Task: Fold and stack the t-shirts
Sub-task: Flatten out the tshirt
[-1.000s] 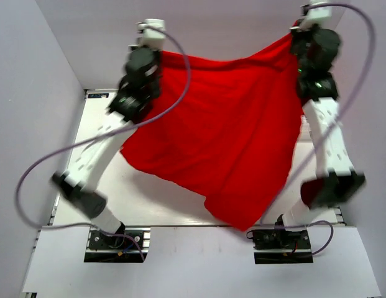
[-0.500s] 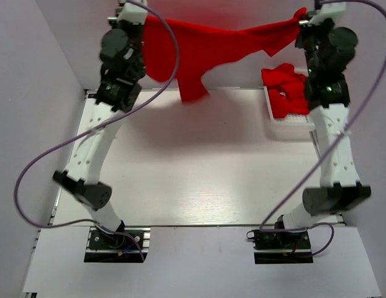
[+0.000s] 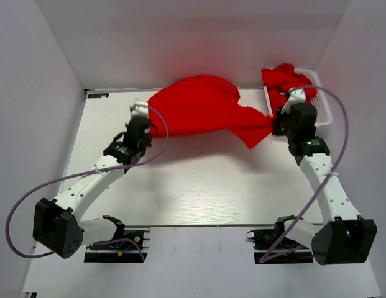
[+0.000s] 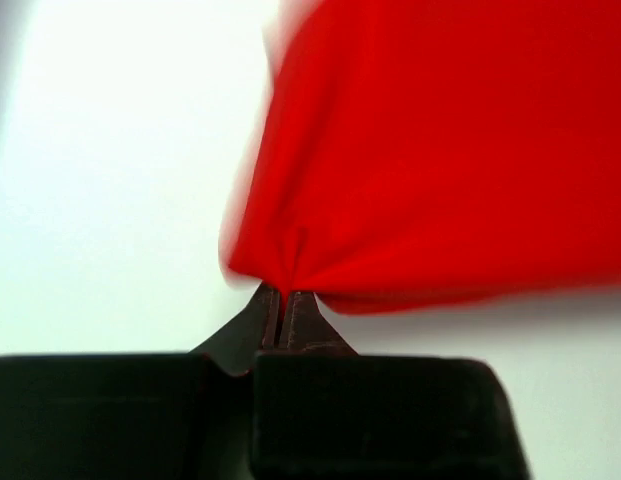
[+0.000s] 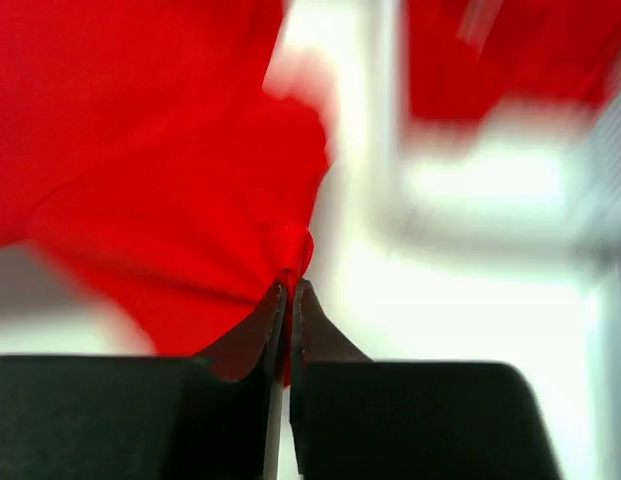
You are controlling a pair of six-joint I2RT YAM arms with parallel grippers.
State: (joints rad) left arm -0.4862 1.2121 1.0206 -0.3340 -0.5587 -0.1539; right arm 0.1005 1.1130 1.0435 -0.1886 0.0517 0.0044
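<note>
Spanning the gap, the t-shirt [image 3: 199, 112] sits pinched in left claw [image 4: 283, 296] and right claw [image 5: 290, 287].

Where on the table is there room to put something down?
Widest bare patch: the white table's near middle, between the two arms, in front of the red cloth t-shirt pinched by the left gripper and right gripper. A narrower strip lies outside the left arm. Crowded: the far right corner, where a white mesh basket holds more red shirts.
</note>
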